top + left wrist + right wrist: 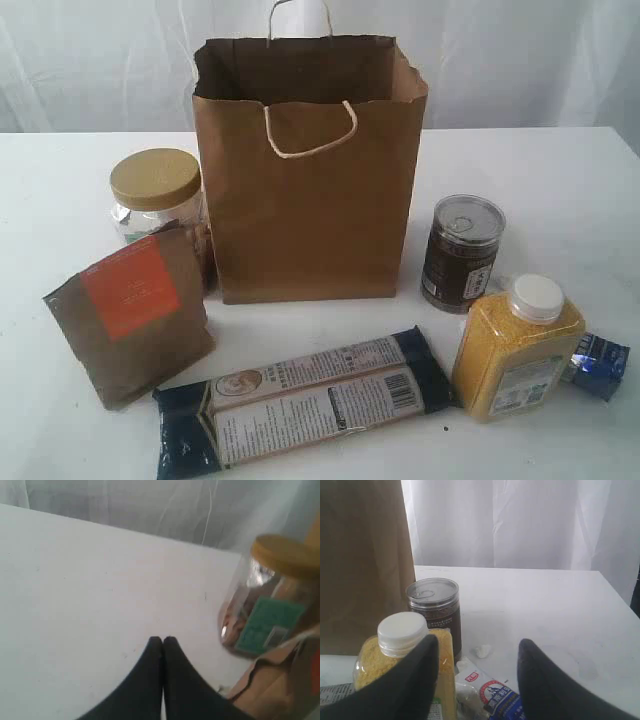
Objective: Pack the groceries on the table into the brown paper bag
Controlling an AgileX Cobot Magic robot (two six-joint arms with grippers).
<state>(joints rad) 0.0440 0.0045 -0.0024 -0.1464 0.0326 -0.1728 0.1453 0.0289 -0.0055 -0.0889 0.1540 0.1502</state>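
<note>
The brown paper bag point(310, 180) stands upright and open at the middle of the table point(560, 200). Left of it are the gold-lidded jar point(155, 195) and the brown pouch point(130, 315). The long dark-blue packet point(310, 405) lies in front. On the right stand the dark can point(460, 255) and yellow bottle point(515, 350), with the small blue packet point(600, 365) beside them. No gripper shows in the exterior view. My left gripper point(163, 640) is shut and empty over bare table near the jar point(270, 595). My right gripper point(478, 642) is open above the small packet point(492, 695), beside the bottle point(402, 630).
White curtains hang behind the table. The can point(435, 605) stands just beyond the bottle, with the bag's side point(360, 565) next to it. A small white scrap point(482, 651) lies on the table by the can. The pouch's edge point(270, 690) sits close to the left fingers.
</note>
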